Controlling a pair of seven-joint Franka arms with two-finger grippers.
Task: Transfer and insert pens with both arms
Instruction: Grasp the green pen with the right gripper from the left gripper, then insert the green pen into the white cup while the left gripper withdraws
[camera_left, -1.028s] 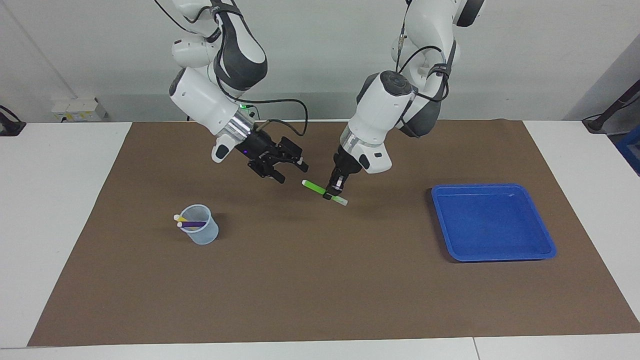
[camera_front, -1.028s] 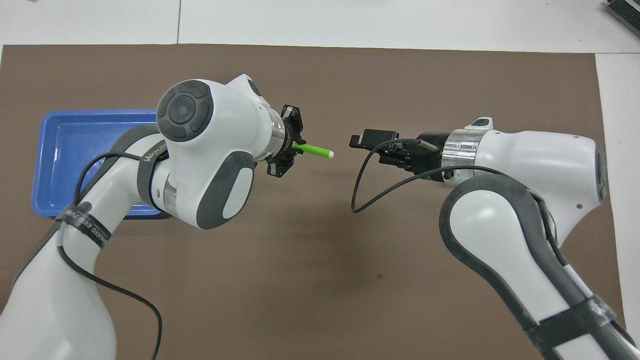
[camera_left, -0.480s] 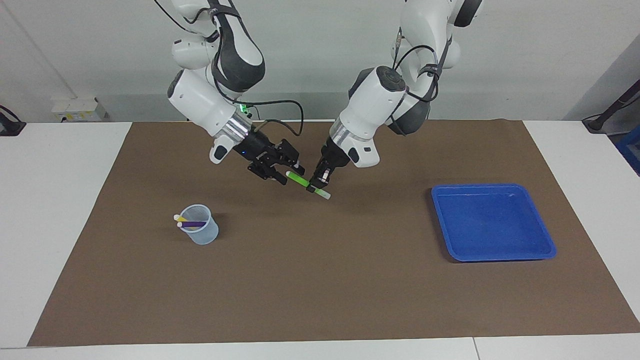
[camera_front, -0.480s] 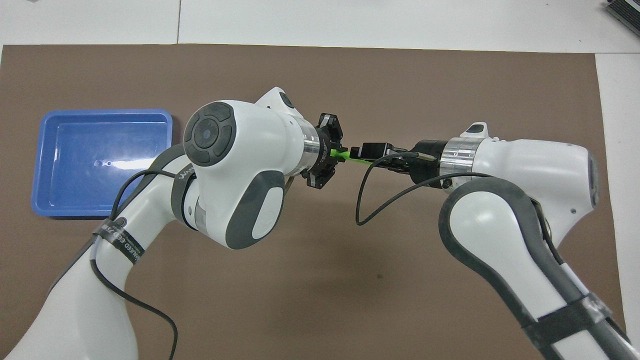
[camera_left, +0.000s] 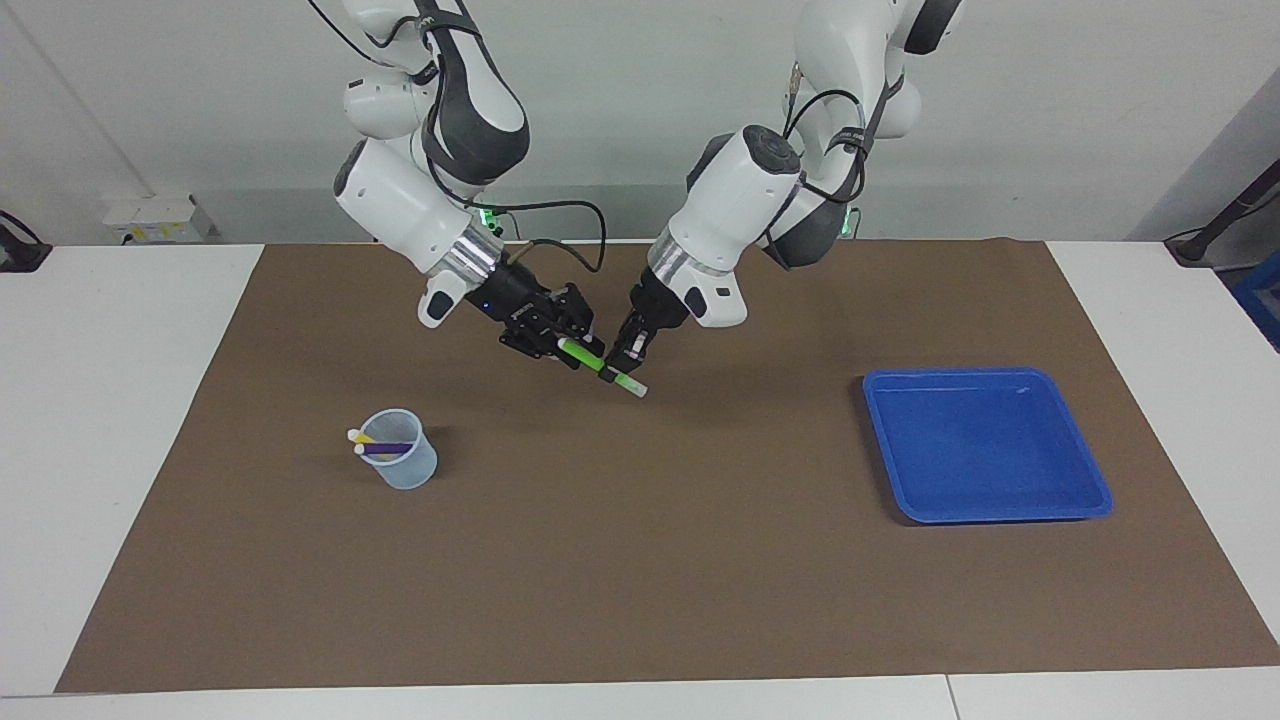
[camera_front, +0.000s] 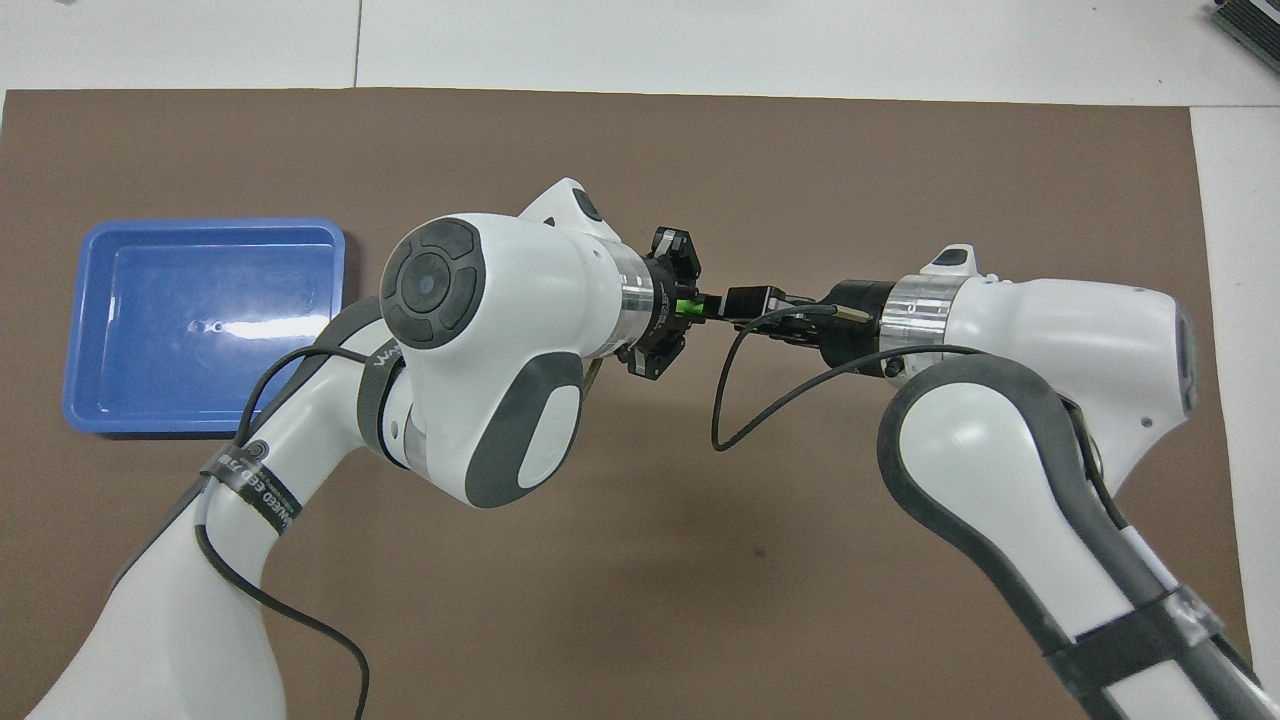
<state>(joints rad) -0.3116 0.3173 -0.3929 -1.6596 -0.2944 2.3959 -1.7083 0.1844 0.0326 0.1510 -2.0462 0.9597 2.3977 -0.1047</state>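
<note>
Since the earlier frame both arms have come together over the middle of the brown mat (camera_left: 640, 560), and the left pincer (camera_left: 630, 365) has carried the green pen (camera_left: 600, 362) across to the right pincer (camera_left: 562, 340). Now the pen hangs in the air between the two pincers, tilted, with its whitish end (camera_left: 637, 389) lowest. The left pincer is closed on the pen near that lower end. The right pincer has its fingers around the upper end of the pen; they were wide one second ago and now they are narrower, but I cannot tell if they already press the pen. In the overhead view only a small piece of the green pen (camera_front: 686, 306) shows between the left pincer (camera_front: 672, 318) and the right pincer (camera_front: 722, 303).

On the mat, toward the right arm's end of the worktop (camera_left: 110, 400), stands a clear cup (camera_left: 400, 462). The purple pen (camera_left: 385, 448) and the yellow pen (camera_left: 364, 438) lie in it, with their whitish ends over the rim. A blue tray (camera_left: 1095, 500) lies on the mat toward the left arm's end.
</note>
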